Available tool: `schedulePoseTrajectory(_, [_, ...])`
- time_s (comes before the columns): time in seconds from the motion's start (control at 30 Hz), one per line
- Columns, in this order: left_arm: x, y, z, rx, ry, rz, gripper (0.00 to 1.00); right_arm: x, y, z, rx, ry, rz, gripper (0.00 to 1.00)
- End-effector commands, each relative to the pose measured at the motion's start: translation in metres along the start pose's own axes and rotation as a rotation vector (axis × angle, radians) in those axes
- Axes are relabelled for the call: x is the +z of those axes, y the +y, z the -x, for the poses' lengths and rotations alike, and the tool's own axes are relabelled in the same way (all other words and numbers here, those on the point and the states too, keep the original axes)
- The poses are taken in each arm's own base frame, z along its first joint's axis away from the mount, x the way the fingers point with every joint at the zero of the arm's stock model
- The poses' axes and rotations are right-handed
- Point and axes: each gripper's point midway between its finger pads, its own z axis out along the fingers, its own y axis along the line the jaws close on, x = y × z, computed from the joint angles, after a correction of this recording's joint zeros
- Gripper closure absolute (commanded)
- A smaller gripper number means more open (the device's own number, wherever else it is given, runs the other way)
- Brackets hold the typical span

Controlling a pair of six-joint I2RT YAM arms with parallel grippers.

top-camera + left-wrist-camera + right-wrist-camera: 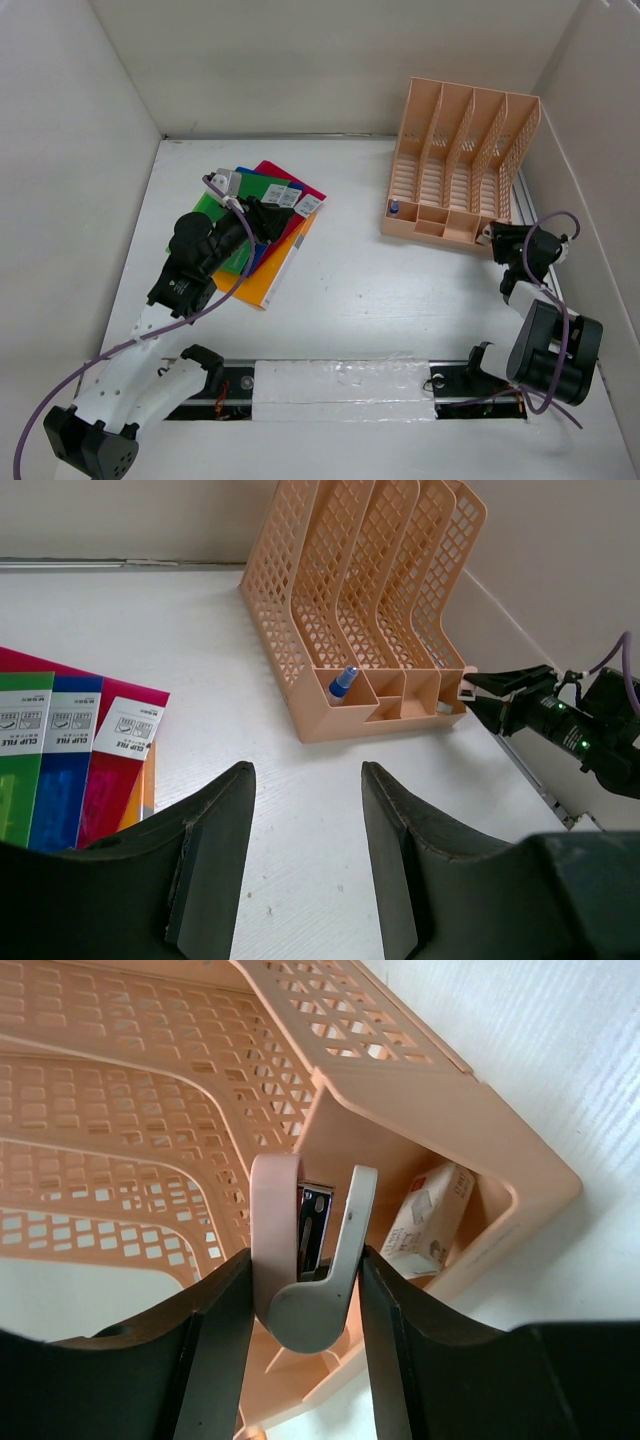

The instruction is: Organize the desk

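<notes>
a: where's the right pincer (303, 1260)?
b: at the rack's (460, 160) near right corner, clamped on a pink stapler (300, 1312).
a: and the left pincer (305, 775)?
b: spread apart, over the folders (60, 750) left of the rack. the tabletop (380, 290) lies under the rack.

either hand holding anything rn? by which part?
Right hand grips a pink-and-grey stapler by its hinged rear end, at the corner compartment of the rack. Left hand is open and holds nothing.

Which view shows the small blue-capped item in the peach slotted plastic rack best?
Left wrist: the small blue-capped item sits clear in a front compartment. Top external shows a tiny speck; right wrist misses it.
</notes>
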Motion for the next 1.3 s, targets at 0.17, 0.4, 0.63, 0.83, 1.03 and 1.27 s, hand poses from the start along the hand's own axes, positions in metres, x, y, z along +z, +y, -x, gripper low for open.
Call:
schedulePoseTrajectory(0.17, [-0.004,-0.016,0.026,0.022,-0.079,-0.051,0.58,-0.001,0.009,0.009,0.018,-0.046,0.053,0.46])
schedulePoseTrajectory(0.4, [-0.003,-0.016,0.025,0.022,-0.076,-0.052,0.58,-0.001,0.009,0.010,0.026,-0.055,0.056,0.33])
schedulePoseTrajectory(0.63, [-0.004,-0.016,0.026,0.022,-0.078,-0.051,0.58,-0.004,0.021,0.013,0.031,-0.056,0.092,0.35])
schedulePoseTrajectory(0.83, [-0.004,-0.015,0.026,0.020,-0.078,-0.049,0.58,-0.015,0.039,0.015,-0.016,-0.061,0.151,0.47])
schedulePoseTrajectory(1.03, [-0.004,-0.016,0.027,0.021,-0.080,-0.050,0.58,-0.043,0.100,-0.015,-0.233,-0.022,0.300,0.78])
schedulePoseTrajectory(1.27, [-0.004,-0.009,0.029,0.012,-0.090,-0.006,0.58,-0.078,0.178,-0.129,-0.513,0.181,0.502,1.00])
